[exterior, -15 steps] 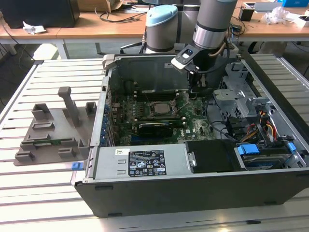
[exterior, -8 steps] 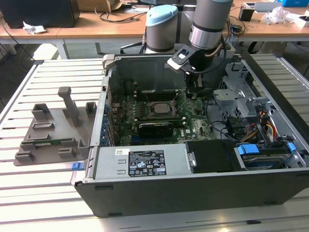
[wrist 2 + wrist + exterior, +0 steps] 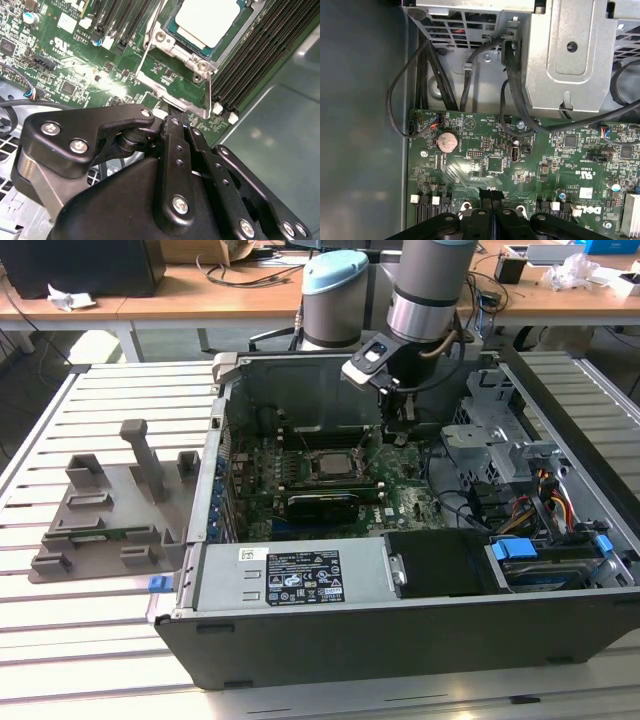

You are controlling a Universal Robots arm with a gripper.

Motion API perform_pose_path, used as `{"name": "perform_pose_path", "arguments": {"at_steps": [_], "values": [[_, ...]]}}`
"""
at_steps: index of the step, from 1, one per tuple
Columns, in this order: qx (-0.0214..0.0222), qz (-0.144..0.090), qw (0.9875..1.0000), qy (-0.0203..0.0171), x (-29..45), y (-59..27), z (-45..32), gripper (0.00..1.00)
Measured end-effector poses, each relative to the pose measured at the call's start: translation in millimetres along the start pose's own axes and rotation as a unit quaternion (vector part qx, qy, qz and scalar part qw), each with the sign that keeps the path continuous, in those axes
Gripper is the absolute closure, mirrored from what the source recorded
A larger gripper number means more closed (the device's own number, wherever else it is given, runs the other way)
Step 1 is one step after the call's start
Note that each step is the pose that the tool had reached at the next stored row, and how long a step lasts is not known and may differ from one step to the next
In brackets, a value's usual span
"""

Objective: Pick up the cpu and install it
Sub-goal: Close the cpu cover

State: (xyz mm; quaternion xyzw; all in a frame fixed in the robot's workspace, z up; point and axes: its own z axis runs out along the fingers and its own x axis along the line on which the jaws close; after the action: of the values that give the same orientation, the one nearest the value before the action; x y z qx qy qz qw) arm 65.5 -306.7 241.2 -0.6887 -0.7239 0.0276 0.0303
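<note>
Where the arm dips into an open computer case (image 3: 400, 640) on the slatted tabletop (image 3: 100, 640), its black tool (image 3: 393, 428) hangs just above the green motherboard (image 3: 410, 505), fingers (image 3: 484, 195) pressed together with nothing between them. The cpu (image 3: 207, 20) lies silver top up in its metal socket frame (image 3: 175, 97) near the tool, black memory slots (image 3: 255, 60) alongside. A metal drive cage (image 3: 570, 55), looping black cables (image 3: 510, 90) and a coin battery (image 3: 446, 141) crowd the board's edge; a grey tray (image 3: 100, 520) sits outside the case.
</note>
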Motion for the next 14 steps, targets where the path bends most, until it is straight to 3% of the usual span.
{"name": "perform_pose_path", "arguments": {"at_steps": [14], "values": [[0.0000, 0.000, 1.0000, 0.0000, 0.3, -7.4, 0.9, 0.89]]}}
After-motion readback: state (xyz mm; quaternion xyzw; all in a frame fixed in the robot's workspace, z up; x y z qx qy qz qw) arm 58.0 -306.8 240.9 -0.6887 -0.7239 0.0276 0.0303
